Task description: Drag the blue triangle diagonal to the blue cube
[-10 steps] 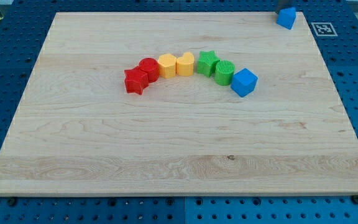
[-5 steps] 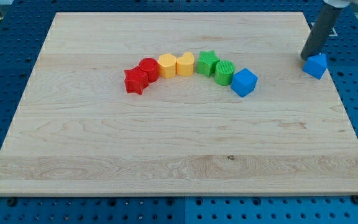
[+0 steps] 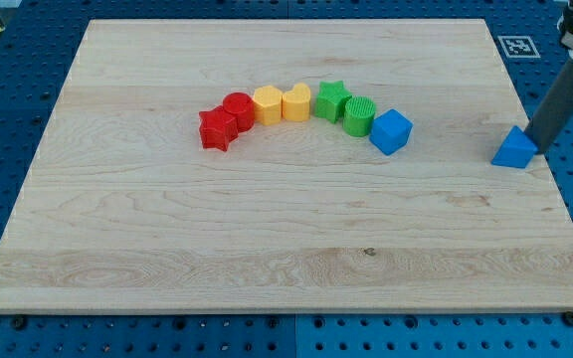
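The claw-less rod's tip (image 3: 539,151) touches the blue triangle (image 3: 514,148) at its 3 o'clock, near the bench (image 3: 267,239) edge, well apart from the blue cube (image 3: 391,131) at 10 o'clock; the diagonal placement looks unfinished.

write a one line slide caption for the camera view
My tip touches the blue triangle near the board's right edge, right of the blue cube.

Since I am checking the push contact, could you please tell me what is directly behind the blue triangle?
My tip stands against the blue triangle on its right, toward the view's top. The triangle hides the exact contact point.
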